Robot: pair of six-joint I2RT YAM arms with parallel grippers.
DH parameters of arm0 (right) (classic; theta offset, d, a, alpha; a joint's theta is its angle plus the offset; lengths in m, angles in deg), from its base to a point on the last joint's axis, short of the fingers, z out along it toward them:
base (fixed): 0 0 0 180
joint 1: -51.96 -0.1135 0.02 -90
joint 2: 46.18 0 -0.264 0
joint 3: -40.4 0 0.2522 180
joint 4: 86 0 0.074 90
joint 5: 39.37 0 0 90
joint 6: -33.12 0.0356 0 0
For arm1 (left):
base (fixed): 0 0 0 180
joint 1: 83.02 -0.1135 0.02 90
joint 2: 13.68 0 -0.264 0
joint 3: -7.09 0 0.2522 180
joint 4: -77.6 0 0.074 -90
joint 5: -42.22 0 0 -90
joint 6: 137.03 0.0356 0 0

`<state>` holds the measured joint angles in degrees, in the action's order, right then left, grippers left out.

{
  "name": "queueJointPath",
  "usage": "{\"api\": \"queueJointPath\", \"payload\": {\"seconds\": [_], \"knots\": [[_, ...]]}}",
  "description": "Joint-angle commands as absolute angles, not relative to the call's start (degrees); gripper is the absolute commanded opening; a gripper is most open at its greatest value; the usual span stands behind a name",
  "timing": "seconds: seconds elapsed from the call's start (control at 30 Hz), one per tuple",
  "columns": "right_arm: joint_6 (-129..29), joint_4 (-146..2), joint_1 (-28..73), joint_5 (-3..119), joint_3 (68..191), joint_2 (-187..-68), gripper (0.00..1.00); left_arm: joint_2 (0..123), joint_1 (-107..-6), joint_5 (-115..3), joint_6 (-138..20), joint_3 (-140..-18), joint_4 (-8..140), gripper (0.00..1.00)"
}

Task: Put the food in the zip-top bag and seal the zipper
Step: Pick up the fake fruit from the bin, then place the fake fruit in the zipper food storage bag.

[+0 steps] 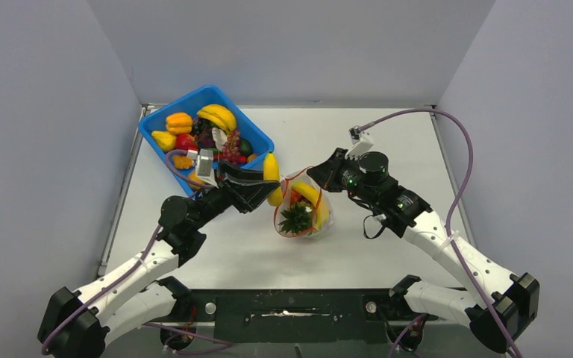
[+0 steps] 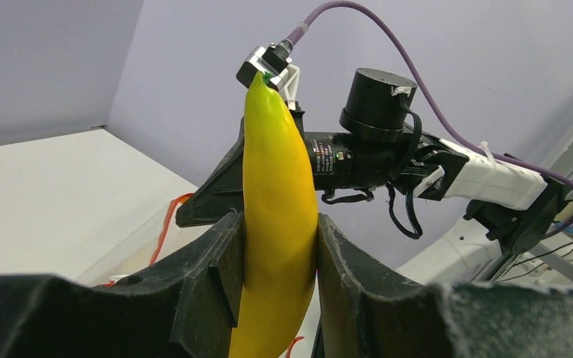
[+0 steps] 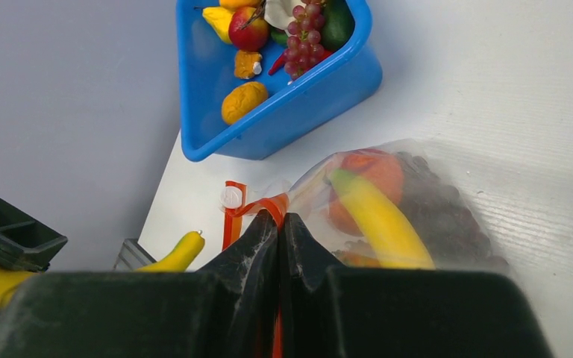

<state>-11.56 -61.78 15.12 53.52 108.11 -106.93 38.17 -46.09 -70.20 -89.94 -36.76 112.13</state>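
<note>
Grey walls enclose a white worktop (image 1: 388, 149), where a toy banana (image 2: 277, 186) is gripped at its middle by the left arm's fingers (image 1: 257, 190) and held just beside the mouth of a clear bag (image 1: 302, 216). The bag's mouth edge is pinched at its red-orange zipper strip (image 3: 257, 207) by the right arm's fingers (image 3: 277, 239), which are clenched tight on the plastic and hold it lifted. From the left fingers the opening lies to the right, close by. The banana's long axis runs across those fingers and roughly along the bag's rim, so one end is judged to need tipping toward the mouth before release. The left arm is the nearer one for the drop. The held banana is glossy and bright yellow, with a green tip. A pineapple (image 1: 296, 218) and a second banana (image 3: 380, 220) are seen inside the bag, and more food (image 1: 201, 130) lies in the blue bin (image 3: 343, 74) at the back left.
</note>
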Motion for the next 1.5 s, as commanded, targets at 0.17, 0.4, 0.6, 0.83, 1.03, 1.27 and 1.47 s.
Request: {"api": "queueJointPath", "payload": {"seconds": [0.17, 0.4, 0.6, 0.83, 1.03, 1.27, 1.47], "knots": [[-9.5, -69.5, 14.6, 54.4, 110.1, -107.0, 0.0, 44.8, -40.3, -66.1, -90.6, -37.4, 126.9, 0.22], [-9.8, -68.6, 13.9, 54.3, 110.8, -106.9, 0.0, 51.9, -36.4, -65.0, -88.3, -36.3, 134.8, 0.22], [-9.6, -69.1, 13.7, 53.7, 110.3, -106.8, 0.0, 56.2, -34.0, -63.5, -89.3, -35.0, 143.3, 0.22], [-8.8, -69.4, 13.7, 52.8, 110.6, -107.0, 0.0, 53.3, -29.3, -61.5, -84.8, -38.4, 139.3, 0.22], [-7.9, -69.9, 13.7, 52.4, 110.8, -106.3, 0.0, 52.5, -27.5, -59.6, -81.3, -39.4, 135.7, 0.22], [-7.5, -70.2, 13.7, 53.0, 110.7, -106.2, 0.0, 55.5, -27.5, -55.9, -79.2, -37.0, 135.4, 0.22], [-7.6, -70.1, 13.5, 52.9, 110.9, -106.0, 0.0, 58.4, -27.5, -52.5, -79.5, -34.0, 138.6, 0.22]]}}
